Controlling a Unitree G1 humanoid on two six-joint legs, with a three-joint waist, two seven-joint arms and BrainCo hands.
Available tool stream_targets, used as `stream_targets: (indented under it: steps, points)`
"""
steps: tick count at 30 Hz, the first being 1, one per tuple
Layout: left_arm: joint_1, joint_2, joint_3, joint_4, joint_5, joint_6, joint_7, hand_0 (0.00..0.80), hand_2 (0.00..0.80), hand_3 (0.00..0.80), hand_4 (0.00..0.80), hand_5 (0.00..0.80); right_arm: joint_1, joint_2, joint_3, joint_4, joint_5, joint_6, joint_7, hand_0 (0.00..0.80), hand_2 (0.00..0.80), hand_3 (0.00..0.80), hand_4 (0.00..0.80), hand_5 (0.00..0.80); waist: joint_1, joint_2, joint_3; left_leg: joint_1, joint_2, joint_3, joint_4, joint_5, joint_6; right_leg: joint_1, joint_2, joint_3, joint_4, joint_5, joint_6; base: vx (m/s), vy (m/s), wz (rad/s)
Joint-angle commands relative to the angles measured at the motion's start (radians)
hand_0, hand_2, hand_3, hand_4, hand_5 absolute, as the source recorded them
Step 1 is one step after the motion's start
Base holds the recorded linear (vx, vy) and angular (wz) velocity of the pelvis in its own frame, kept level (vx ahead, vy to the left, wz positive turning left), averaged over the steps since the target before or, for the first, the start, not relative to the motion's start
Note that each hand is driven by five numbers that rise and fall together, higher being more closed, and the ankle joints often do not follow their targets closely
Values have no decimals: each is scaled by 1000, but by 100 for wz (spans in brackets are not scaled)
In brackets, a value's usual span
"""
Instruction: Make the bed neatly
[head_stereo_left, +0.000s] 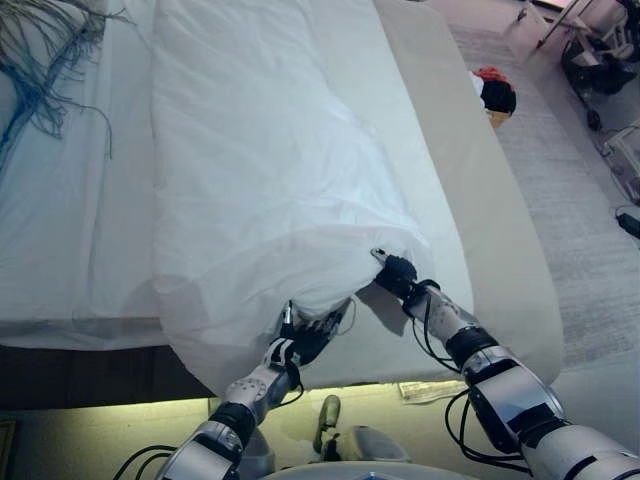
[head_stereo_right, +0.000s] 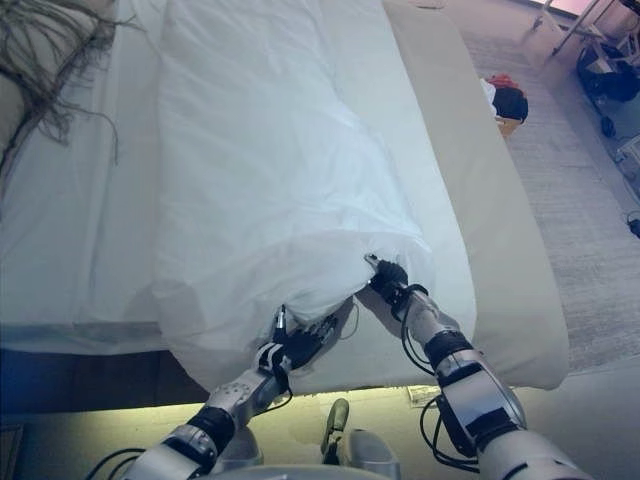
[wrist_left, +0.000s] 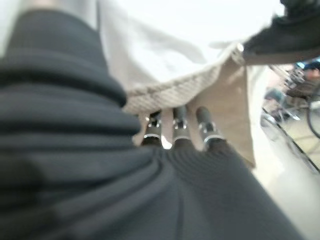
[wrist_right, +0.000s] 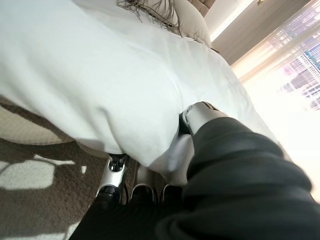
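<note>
A white duvet (head_stereo_left: 270, 160) lies crosswise over the middle of the bed, folded or bunched into a long band, leaving a white sheet (head_stereo_left: 70, 220) bare on the robot's left and the beige mattress cover (head_stereo_left: 480, 200) bare on its right. A fringed throw (head_stereo_left: 40, 50) sits at the far left corner.

Both hands are at the duvet's near edge. The left hand (head_stereo_left: 300, 340) reaches up under the hanging hem; in its wrist view the fingers (wrist_left: 177, 120) run straight in beneath the cloth, tips hidden, so I cannot tell whether they grip. The right hand (head_stereo_right: 388, 277) is at the near right corner, fingers (wrist_right: 116, 170) tucked beneath the fold and the thumb (wrist_right: 200, 112) pressed over the top, so it appears to pinch the duvet between them.

The duvet looks soft, light and limp, and it will likely sag and bunch between the 2 hands rather than move as 1 sheet. The best hold is probably at the hem and corners, hands spread wide, pulling the edge sideways toward the bare mattress. Smooth cloth may slip from a shallow pinch.

On the rug (head_stereo_left: 590, 200) beyond the bed lies a red and black object (head_stereo_left: 494, 92).
</note>
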Motion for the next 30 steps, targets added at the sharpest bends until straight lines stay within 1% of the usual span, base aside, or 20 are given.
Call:
stream_targets:
  steps: [1,9,18,24,28,29,30]
  points:
    - [-17,-80,-34,-17,-55,-90,-62,0,0,0,0,0,-24,-48,-80,-42,8,-49,17,800,800,800,800,800,49,-6,-80,15,30,-21,-1,-66,11,22,-102,-37,2,20,114,0,0,0]
    - [25,-87,-30,-9,-55,-205,-35,0,0,0,0,0,-28,-70,-101,1,3,-46,45,800,800,800,800,800,71,4,-75,4,30,-43,-1,-65,8,28,-105,-59,5,13,110,-11,7,7]
    - [31,-73,45,24,-55,-280,-27,0,0,0,0,0,-36,-89,-114,28,0,-31,45,800,800,800,800,800,87,10,-71,-8,30,-61,-1,-59,4,35,-103,-81,4,6,103,-23,3,10]
    - [40,-65,107,43,-55,-300,-29,0,0,0,0,0,-23,-96,-132,43,-12,-25,51,800,800,800,800,800,94,18,-76,-8,27,-67,-1,-57,1,42,-105,-89,4,1,100,5,20,5]
    - [42,-47,131,52,-55,-299,-28,0,0,0,0,0,-8,-96,-139,48,-19,-23,58,800,800,800,800,800,96,21,-82,-2,27,-70,-1,-58,1,48,-105,-93,4,-2,98,12,7,1]
    - [43,-42,137,53,-55,-297,-23,119,119,119,119,119,-4,-96,-141,49,-23,-22,61,800,800,800,800,800,96,22,-84,1,27,-70,-1,-58,0,51,-105,-93,5,-3,98,44,23,4]
    - [44,-38,145,55,-51,-292,-24,285,285,285,285,285,-1,-96,-141,48,-25,-20,62,800,800,800,800,800,96,23,-87,4,26,-70,-1,-59,0,54,-104,-92,4,-4,97,48,23,6]
